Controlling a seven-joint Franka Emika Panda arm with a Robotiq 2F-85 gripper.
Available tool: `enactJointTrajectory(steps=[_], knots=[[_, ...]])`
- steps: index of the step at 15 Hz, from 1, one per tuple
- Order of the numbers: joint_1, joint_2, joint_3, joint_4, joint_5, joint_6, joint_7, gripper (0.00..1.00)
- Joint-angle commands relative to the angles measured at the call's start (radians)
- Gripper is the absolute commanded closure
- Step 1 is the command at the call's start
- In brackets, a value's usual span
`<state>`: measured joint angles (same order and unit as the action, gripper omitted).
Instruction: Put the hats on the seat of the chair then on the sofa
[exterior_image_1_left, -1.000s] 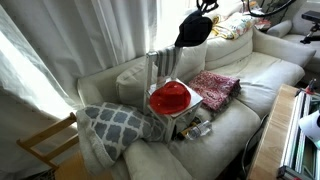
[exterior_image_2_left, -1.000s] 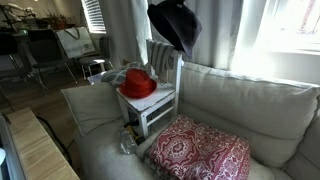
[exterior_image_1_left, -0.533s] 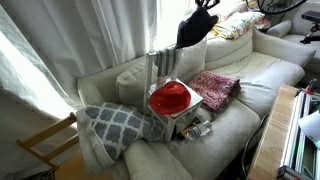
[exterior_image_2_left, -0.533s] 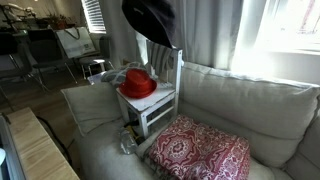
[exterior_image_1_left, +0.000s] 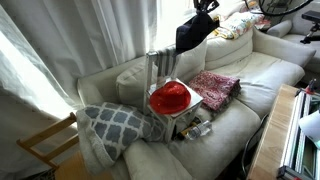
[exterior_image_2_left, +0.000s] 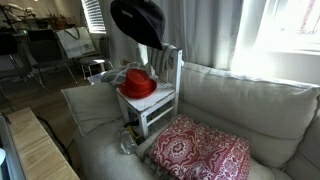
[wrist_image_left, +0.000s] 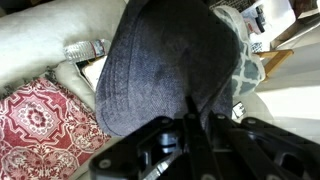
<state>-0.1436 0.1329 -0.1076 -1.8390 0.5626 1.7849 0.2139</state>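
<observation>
Wrist view: what does the gripper (wrist_image_left: 190, 128) have?
— The jaws are pinched narrow on the rim of the black hat (wrist_image_left: 170, 60), which hangs below them and fills most of the frame.
And where is that hat?
— In an exterior view it is in the air above the chair (exterior_image_2_left: 163, 68). The red hat (exterior_image_2_left: 138, 86) lies on the chair's seat, and the chair stands on the sofa (exterior_image_2_left: 240, 100).

Black hat (wrist_image_left: 165, 70) — red patterned cloth (wrist_image_left: 35, 120) beside
</observation>
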Motion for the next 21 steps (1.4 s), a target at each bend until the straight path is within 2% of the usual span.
enactJointTrajectory(steps=[1, 10, 18, 19, 20, 21], knots=[[0.010, 0.013, 0.008, 0.008, -0.013, -0.020, -0.064, 0.98], [0.073, 0.003, 0.092, -0.057, -0.045, -0.004, -0.457, 0.98], [0.099, 0.043, 0.153, -0.096, -0.063, -0.026, -0.836, 0.98], [0.104, 0.060, 0.160, -0.084, -0.078, -0.035, -0.872, 0.98], [0.099, 0.043, 0.151, -0.088, -0.048, -0.013, -0.800, 0.93], [0.101, 0.051, 0.156, -0.088, -0.053, -0.013, -0.827, 0.93]])
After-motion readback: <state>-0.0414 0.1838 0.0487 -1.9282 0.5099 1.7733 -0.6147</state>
